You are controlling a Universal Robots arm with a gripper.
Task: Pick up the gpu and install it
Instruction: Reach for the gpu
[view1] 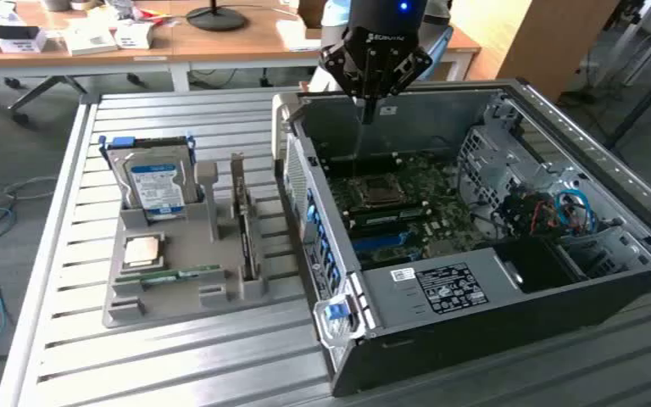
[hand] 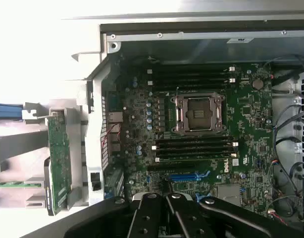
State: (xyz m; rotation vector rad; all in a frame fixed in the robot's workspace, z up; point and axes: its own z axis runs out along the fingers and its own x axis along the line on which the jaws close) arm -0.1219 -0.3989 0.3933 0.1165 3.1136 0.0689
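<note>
Here, nearest the exterior camera, the grey holder tray (view1: pixel 167 309) sits on the slatted table (view1: pixel 71 178), just beside the open computer case (view1: pixel 439 343). The gpu (view1: pixel 243 220) stands on edge in the tray's slot closest to the case, with a memory stick (view1: pixel 173 274) and a hard drive (view1: pixel 156 182) on the exterior view's left of it. The card is untouched and well apart from my gripper (view1: pixel 366 114), lower than it and off to the exterior view's left, with the case's side wall between them. In the wrist view the gpu (hand: pixel 58 163) shows as a green strip outside the case.

Farther back, my gripper hangs above the motherboard (view1: pixel 416 199) inside the case, near the processor socket (view1: pixel 373 191). Its fingers are pressed together, pinching nothing and touching nothing. Beyond it stands a wooden desk (view1: pixel 235 42).
</note>
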